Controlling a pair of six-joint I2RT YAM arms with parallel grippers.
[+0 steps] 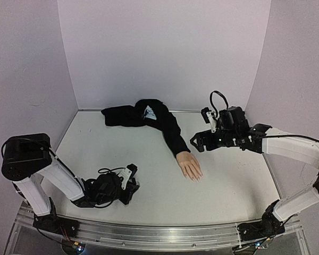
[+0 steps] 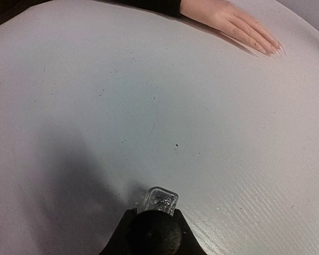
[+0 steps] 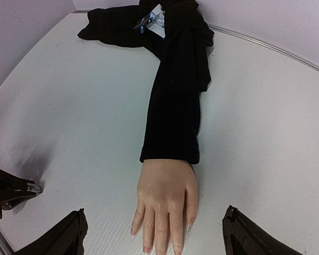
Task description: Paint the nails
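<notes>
Nails [image 1: 197, 178]: tips of the mannequin hand [image 1: 189, 164], which lies palm down mid-table [image 1: 149, 154].
Top view, axis: black sleeve [image 1: 167, 127] at 11 o'clock, fingertips at 5 o'clock.
Top view, right gripper [image 1: 196, 142]: jaws spread, empty, raised just beyond the wrist; nails at its 6 o'clock. This is the nearer arm, reaching in from 3 o'clock.
Top view, left gripper [image 1: 129, 182]: low over the table, forearm nearly flat, pointing to 3 o'clock; the nails lie well apart that way. Its load cannot be told from here.
Left wrist view: jaws clenched on the small clear bottle [image 2: 161, 200] at 6 o'clock; nails at 1 o'clock, fingers aimed at 4 o'clock.
Right wrist view: hand between the parted fingers [image 3: 69, 234], nails at 6 o'clock, sleeve running to 12 o'clock.
Judgement: bottle must travel rightward to the nails.
</notes>
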